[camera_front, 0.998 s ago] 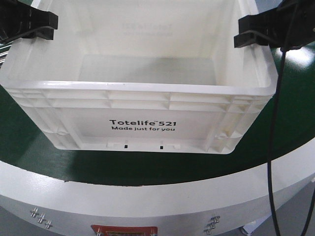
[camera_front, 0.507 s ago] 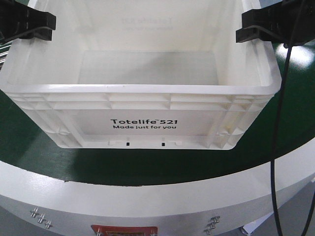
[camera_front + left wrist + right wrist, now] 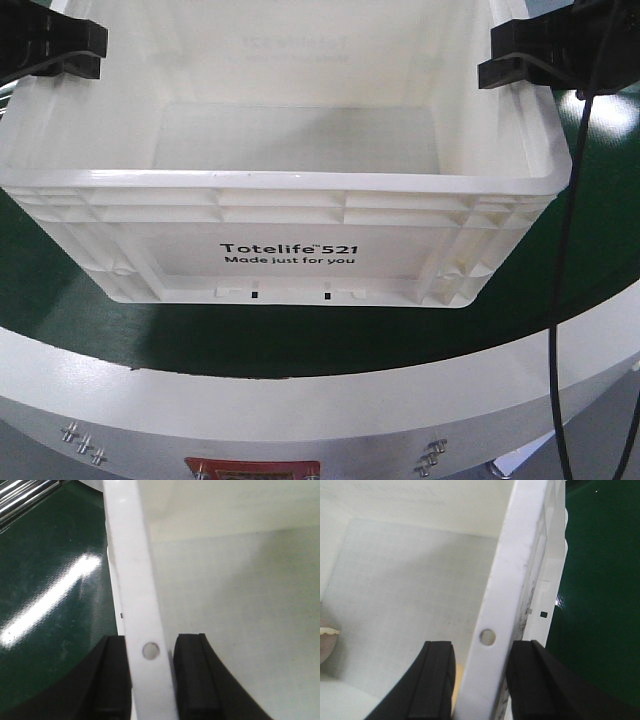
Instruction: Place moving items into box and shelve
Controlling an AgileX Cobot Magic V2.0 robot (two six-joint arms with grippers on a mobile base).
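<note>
Gripping the box (image 3: 290,180) from both sides looks like the whole idea here. The left pincer (image 3: 90,52) is clenched on the left rim and the right pincer (image 3: 500,58) on the right rim, each with one finger inside the wall and one outside. Both wrist views show the rim running straight up between the black fingers, right by a small hole (image 3: 149,650) in the plastic. A two-sided hold like that makes sense for carrying a wide tub level toward a shelf, so that's probably the step in hand.

The box sits over the green worktop (image 3: 60,300), printed side facing the robot. Whether it's resting or just off the surface is hard to call.

The toys are the tricky bit. The front view shows only bare floor, but the near wall hides the closest strip. The right wrist view catches a brownish sliver (image 3: 326,645) at its left edge, cut off, maybe one toy. A black cable (image 3: 560,300) hangs down on the right.
</note>
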